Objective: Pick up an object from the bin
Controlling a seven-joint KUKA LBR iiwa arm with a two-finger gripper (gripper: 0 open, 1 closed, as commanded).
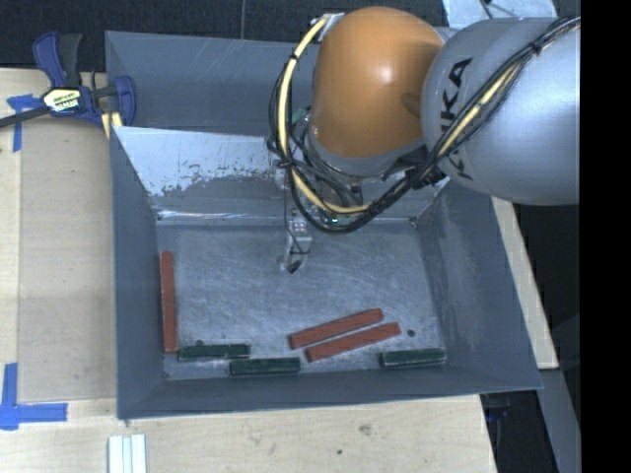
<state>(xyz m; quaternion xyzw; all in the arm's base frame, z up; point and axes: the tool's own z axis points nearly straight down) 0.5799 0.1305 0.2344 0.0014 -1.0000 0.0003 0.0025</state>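
Grey metal bin [133,264], viewed from above. Silver arm [513,106] in from the right, wrist under a rounded orange cover [380,77], yellow and black cables [286,97] looped round it.

Gripper [294,256] hanging below the cover, down inside the bin. Over bare floor near the middle of the rear edge, just in front of the rear wall. Open or closed: cannot tell from this angle. Well apart from every loose thing.

Loose things, all flat on the floor:
- long flat red-brown stick [169,302], lying lengthwise along the left edge.
- rear red-brown stick [335,329] and front red-brown stick [352,342], same flat make, toward the front edge and right of the middle. Side by side, close together, both slanted with right ends toward the rear. Nearest things to the gripper.
- first dark green bar [213,351], short and flat, near the front-left corner, by the front end of the long stick.
- second dark green bar [264,367], just right of the first and nearer the front edge.
- third dark green bar [412,359], toward the front-right corner, just right of the slanted pair.
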